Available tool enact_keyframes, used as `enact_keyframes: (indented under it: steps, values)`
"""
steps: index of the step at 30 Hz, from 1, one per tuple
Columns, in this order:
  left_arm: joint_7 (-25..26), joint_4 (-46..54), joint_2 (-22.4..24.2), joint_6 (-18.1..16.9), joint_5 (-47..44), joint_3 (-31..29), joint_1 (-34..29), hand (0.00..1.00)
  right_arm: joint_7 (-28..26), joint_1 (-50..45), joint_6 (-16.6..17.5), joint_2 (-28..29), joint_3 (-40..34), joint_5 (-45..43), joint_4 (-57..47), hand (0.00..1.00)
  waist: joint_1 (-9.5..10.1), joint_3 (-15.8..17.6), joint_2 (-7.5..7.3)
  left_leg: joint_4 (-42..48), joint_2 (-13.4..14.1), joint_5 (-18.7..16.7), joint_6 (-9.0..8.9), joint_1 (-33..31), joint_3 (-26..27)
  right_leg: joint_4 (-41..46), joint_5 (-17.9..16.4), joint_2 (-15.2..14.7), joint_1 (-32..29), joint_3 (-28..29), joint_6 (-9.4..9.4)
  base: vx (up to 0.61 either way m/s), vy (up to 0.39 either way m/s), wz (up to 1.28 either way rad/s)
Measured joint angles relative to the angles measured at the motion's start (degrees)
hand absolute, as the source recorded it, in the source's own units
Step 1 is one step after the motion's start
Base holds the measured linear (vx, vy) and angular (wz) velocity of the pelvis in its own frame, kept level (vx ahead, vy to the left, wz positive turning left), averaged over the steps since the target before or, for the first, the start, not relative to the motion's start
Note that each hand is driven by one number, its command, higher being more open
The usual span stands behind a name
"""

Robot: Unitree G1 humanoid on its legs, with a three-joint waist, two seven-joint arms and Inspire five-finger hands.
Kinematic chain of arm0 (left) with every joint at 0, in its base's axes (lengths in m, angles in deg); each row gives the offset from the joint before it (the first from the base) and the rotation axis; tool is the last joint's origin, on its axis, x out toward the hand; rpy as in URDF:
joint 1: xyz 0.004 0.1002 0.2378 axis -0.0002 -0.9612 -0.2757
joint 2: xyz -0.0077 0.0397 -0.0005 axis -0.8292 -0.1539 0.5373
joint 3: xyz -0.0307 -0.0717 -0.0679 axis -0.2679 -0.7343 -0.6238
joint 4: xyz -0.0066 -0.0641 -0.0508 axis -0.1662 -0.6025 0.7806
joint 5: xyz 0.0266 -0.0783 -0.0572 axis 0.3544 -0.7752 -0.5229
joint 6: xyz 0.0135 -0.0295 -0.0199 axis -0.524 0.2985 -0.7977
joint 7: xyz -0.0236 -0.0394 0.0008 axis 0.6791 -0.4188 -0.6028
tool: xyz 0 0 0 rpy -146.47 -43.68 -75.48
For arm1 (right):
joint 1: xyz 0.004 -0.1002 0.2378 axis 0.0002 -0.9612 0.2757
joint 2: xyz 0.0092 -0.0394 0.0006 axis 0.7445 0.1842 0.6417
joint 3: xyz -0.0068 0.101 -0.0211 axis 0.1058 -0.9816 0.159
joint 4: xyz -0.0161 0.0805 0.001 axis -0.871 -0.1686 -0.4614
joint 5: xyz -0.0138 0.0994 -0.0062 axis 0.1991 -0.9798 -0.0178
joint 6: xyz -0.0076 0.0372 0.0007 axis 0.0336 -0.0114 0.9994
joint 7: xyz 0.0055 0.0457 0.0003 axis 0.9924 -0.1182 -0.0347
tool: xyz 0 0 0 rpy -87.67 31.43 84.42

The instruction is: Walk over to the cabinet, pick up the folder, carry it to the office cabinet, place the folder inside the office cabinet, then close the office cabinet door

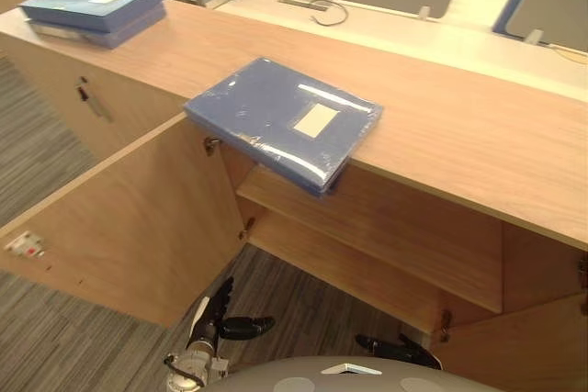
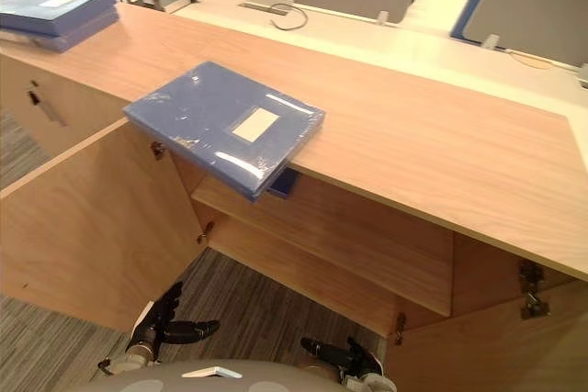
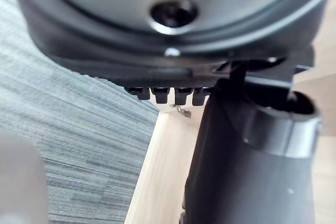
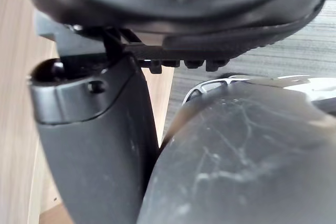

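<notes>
The blue folder (image 1: 280, 117) lies flat on the bench (image 1: 459, 126), with one corner overhanging the front edge above the open office cabinet (image 1: 367, 218). Both arms hang low, well below the folder and near the carpet (image 1: 303, 305). The left hand (image 1: 209, 319) has straight fingers and its thumb out. The right hand (image 1: 395, 348) is loosely spread and holds nothing.

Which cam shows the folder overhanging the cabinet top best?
Left eye view: the folder lies whole near centre, one corner past the edge of the cabinet top. Right eye view shows the same, further left. The wrist views face carpet and cabinet wood.
</notes>
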Motion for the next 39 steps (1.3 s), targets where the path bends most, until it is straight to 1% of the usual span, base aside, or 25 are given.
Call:
enact_keyframes:
  steps: [2,3,5,8,10,11,12,14,15,17,19,21,22,23,24,25,26,28,29,30,33,35,37,39]
  values:
    - [-0.44,-0.02,0.16,0.01,0.06,-0.56,0.00,1.00,0.14,0.37,-0.15,0.09,0.06,0.14,-0.09,1.00,0.88,0.16,-0.38,-0.08,-0.80,0.05,0.92,-0.09,-1.36,-0.01,-0.83,-0.96,0.55,-0.77,1.35,-0.12,0.014,0.27]
    - [-0.65,-0.04,0.27,0.00,0.15,-1.00,0.03,1.00,0.19,0.31,-0.33,0.16,0.06,0.23,-0.09,1.00,1.06,0.36,-0.92,0.02,-1.36,0.36,1.40,-0.46,-2.41,0.07,-0.93,-1.64,0.59,-1.38,1.79,-0.13,0.009,0.31]
    - [-1.09,-0.18,0.32,0.00,0.66,-1.89,0.01,1.00,0.31,0.28,-0.66,0.20,0.02,0.22,-0.10,1.00,1.05,0.33,-1.05,-0.14,-2.46,1.02,1.97,-0.97,-3.99,0.18,-1.26,-2.65,0.90,-2.86,2.14,-0.15,0.019,0.45]
    - [-0.97,0.14,0.48,-0.14,2.72,-2.68,-0.02,1.00,1.34,0.13,-1.20,0.39,-0.04,0.54,-0.06,1.00,1.19,0.25,-1.36,-0.95,-3.83,2.40,1.87,-1.51,-7.82,0.11,-1.29,-4.37,2.35,-6.62,2.70,-0.11,0.008,0.57]
    - [-0.66,1.39,0.38,-0.17,5.03,-2.73,-0.37,1.00,1.77,-0.11,-1.25,0.59,-0.12,0.54,-0.02,1.00,1.47,0.04,-1.73,-1.06,-4.48,3.38,1.85,-3.14,-9.85,-0.14,-1.20,-5.03,2.42,-8.47,2.82,-0.06,0.003,0.70]
    - [-0.13,3.12,0.33,-0.17,6.48,-2.87,-1.34,1.00,2.00,-0.18,-1.33,0.72,-0.29,0.56,0.11,1.00,1.89,-0.06,-2.07,-1.01,-4.86,3.89,1.81,-4.08,-11.02,-0.17,-1.05,-5.44,2.65,-9.78,2.97,-0.03,0.000,0.63]
    - [0.11,4.23,0.27,-0.17,7.29,-3.09,-1.88,1.00,2.08,-0.18,-1.33,0.90,-0.61,0.57,0.17,1.00,2.17,-0.10,-2.03,-0.97,-5.01,4.27,2.08,-4.34,-11.55,-0.22,-0.81,-5.51,2.79,-10.13,2.78,-0.01,-0.011,0.52]
    - [0.53,8.93,0.38,-0.15,9.46,-4.02,-4.44,1.00,2.89,-0.28,-1.43,1.82,-1.30,0.69,0.58,1.00,2.91,-0.12,-2.84,-0.69,-5.49,4.68,2.15,-4.97,-13.45,-0.34,-0.33,-5.92,3.96,-12.40,3.26,0.03,-0.016,0.46]
    - [0.56,9.93,0.41,-0.13,9.74,-4.07,-5.02,1.00,2.90,-0.33,-1.52,1.90,-1.30,0.70,0.60,1.00,3.14,-0.07,-3.03,-0.67,-5.54,4.78,2.20,-4.97,-13.81,-0.51,-0.12,-5.96,4.35,-12.89,3.17,0.05,0.004,0.34]
    - [0.94,13.33,0.95,-0.10,11.81,-4.51,-6.73,1.00,2.90,-0.27,-2.01,1.99,-1.28,0.71,0.60,1.00,4.23,-0.17,-3.45,-0.48,-5.91,4.82,2.25,-5.05,-14.62,-1.30,0.29,-6.06,5.25,-13.47,2.68,0.04,0.029,0.22]
    - [1.47,16.77,2.24,0.14,13.03,-5.83,-7.25,1.00,2.90,-0.08,-2.05,1.94,-1.50,0.75,0.63,1.00,4.29,-0.20,-3.45,-0.25,-6.42,4.81,2.25,-5.38,-15.38,-1.47,0.41,-6.37,5.67,-14.14,2.22,0.02,0.033,0.23]
    - [2.80,23.87,3.96,0.21,13.76,-7.94,-8.64,1.00,2.85,0.43,-2.05,2.13,-1.78,0.76,0.65,1.00,4.19,-0.32,-3.47,-0.01,-6.48,4.76,2.20,-6.01,-16.13,-1.55,0.85,-6.34,5.64,-14.48,1.02,0.01,0.030,0.21]
    - [3.13,27.85,4.48,0.21,13.91,-9.32,-9.08,1.00,2.80,0.53,-2.04,2.13,-1.77,0.77,0.78,1.00,4.21,-0.24,-3.20,0.01,-6.47,4.74,2.16,-6.02,-16.31,-1.52,0.98,-6.31,5.68,-14.42,0.83,0.01,0.015,0.10]
    - [3.52,29.75,4.67,0.21,14.30,-10.04,-9.14,1.00,2.80,0.58,-2.03,2.10,-1.78,0.87,1.03,1.00,4.22,-0.30,-3.17,0.02,-6.45,4.73,2.16,-5.99,-16.39,-1.53,1.00,-6.32,5.76,-14.40,0.79,0.00,0.009,0.08]
    - [4.52,33.57,5.09,0.21,15.49,-11.88,-9.09,1.00,2.75,0.95,-1.98,1.94,-1.78,1.19,1.85,1.00,4.23,-0.53,-3.30,0.08,-6.42,4.71,2.11,-5.92,-16.59,-1.53,1.08,-6.30,5.96,-14.42,0.67,0.01,0.002,0.07]
    - [5.27,35.38,5.11,0.20,16.16,-12.68,-9.02,1.00,2.72,0.94,-2.01,1.93,-1.78,1.23,1.92,1.00,4.23,-0.63,-3.14,0.07,-6.41,4.56,1.89,-5.95,-16.72,-1.53,1.12,-6.27,5.97,-14.42,0.62,0.00,0.001,0.08]
    - [6.82,39.87,5.20,0.20,16.74,-15.06,-8.86,1.00,2.64,0.88,-2.00,1.89,-1.77,2.05,1.98,1.00,4.13,-0.86,-2.96,0.07,-6.31,4.50,1.81,-5.82,-16.82,-1.53,1.17,-6.20,6.15,-14.38,0.53,0.00,-0.003,0.04]
    - [8.65,44.82,5.20,0.19,18.19,-17.97,-8.58,1.00,2.56,0.89,-1.96,1.70,-1.75,2.43,2.23,1.00,4.04,-1.17,-2.66,0.11,-6.22,4.38,1.74,-5.80,-16.79,-1.67,1.24,-6.06,6.19,-14.24,0.44,0.00,0.000,0.00]
    - [9.24,46.37,5.20,0.19,18.44,-18.97,-8.43,1.00,2.53,0.90,-1.96,1.59,-1.75,2.43,2.34,1.00,4.02,-1.29,-2.49,0.11,-6.15,4.36,1.73,-5.80,-16.76,-1.87,1.38,-5.88,6.20,-14.11,0.24,-0.01,0.007,-0.06]
    - [10.95,49.40,5.22,0.17,19.28,-21.15,-8.09,1.00,2.35,0.82,-1.97,1.18,-1.74,2.42,2.40,1.00,4.01,-1.60,-1.73,0.10,-5.64,4.32,1.69,-5.70,-16.54,-2.30,2.01,-5.23,6.16,-13.29,-0.70,-0.01,0.012,-0.08]
    - [13.18,53.61,5.21,0.12,20.85,-24.82,-7.53,1.00,1.70,0.83,-1.98,0.78,-1.72,2.44,2.44,1.00,4.09,-1.56,-1.13,-0.02,-5.15,4.17,1.65,-5.03,-15.87,-2.38,2.19,-4.65,6.15,-11.97,-0.96,-0.02,-0.003,-0.16]
    - [15.29,56.38,5.16,0.11,21.25,-28.23,-7.11,1.00,0.93,0.83,-1.98,0.37,-1.56,2.43,2.45,1.00,4.15,-1.80,-0.59,0.10,-4.43,3.73,1.49,-4.84,-14.65,-3.50,2.19,-3.66,5.95,-10.27,-0.97,-0.03,-0.027,-0.33]
    - [16.70,57.61,5.12,0.11,21.82,-30.13,-5.94,1.00,0.25,0.82,-1.98,0.04,-1.44,2.39,2.47,1.00,4.12,-1.85,-0.16,0.09,-3.97,3.67,1.38,-4.91,-13.80,-4.33,2.19,-2.89,5.66,-9.18,-0.97,-0.03,-0.038,-0.29]
    - [17.29,58.98,4.88,0.11,22.51,-30.80,-5.36,1.00,0.01,0.86,-1.98,-0.19,-1.45,2.39,2.45,1.00,4.03,-1.90,0.26,0.10,-3.44,3.59,1.18,-4.83,-13.13,-4.56,2.16,-2.26,5.38,-8.18,-0.99,-0.04,-0.035,-0.21]
